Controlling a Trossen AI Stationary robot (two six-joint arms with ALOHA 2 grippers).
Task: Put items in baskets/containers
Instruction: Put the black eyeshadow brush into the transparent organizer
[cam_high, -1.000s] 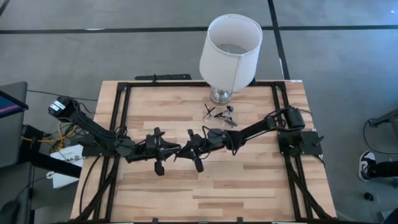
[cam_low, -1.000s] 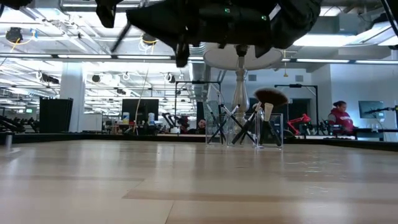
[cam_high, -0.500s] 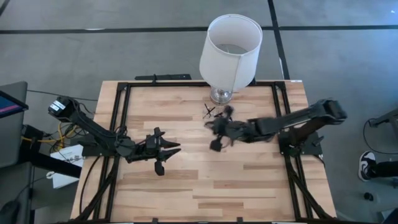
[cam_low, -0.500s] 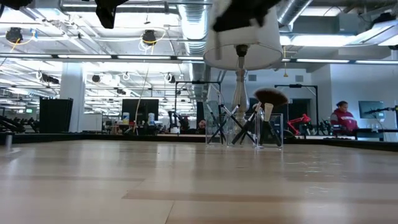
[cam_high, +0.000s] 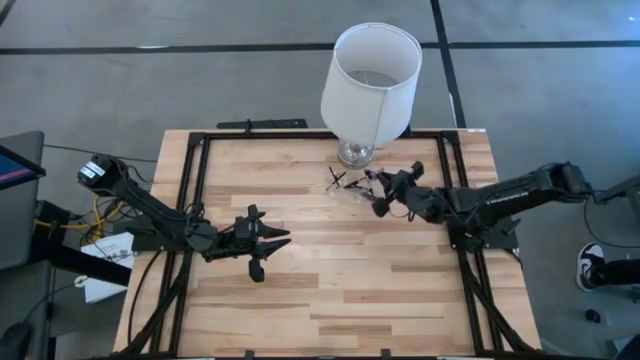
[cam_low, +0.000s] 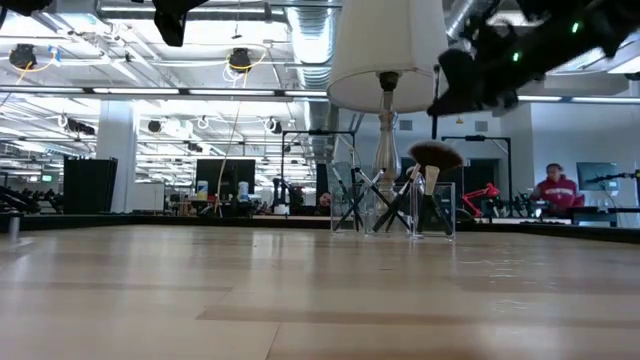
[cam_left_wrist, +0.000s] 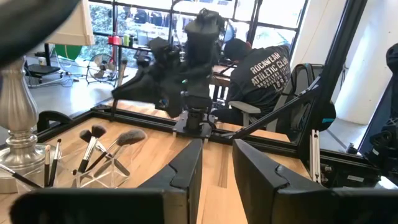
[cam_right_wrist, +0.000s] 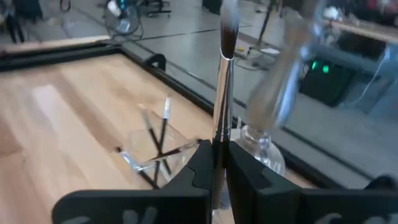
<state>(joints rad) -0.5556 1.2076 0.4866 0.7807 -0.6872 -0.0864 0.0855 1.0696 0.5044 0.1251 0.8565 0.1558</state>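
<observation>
The clear tray sits near the table's far edge beside the lamp base, with several dark makeup brushes leaning in it, a fan brush among them. My right gripper hovers just to the tray's right, above it, shut on one slim brush. The tray shows below it in the right wrist view. My left gripper hangs open over the table's middle left, pointing right across the table, and holds nothing. My right gripper pinches the brush between its two fingers on the silvery part of the handle below the bristles. The bristle end sticks out past the fingertips. The brush is lifted clear of the table, over the tray's side.
A big white lampshade on a glass base stands close behind the tray. A black frame runs along the table's left, right and far edges. Bare wood lies toward the near edge. People sit in the room beyond.
My right gripper has drawn away from my left gripper at the table's middle and swung toward the far right, up to the tray beside the lamp, carrying the brush. My left gripper has kept still.
</observation>
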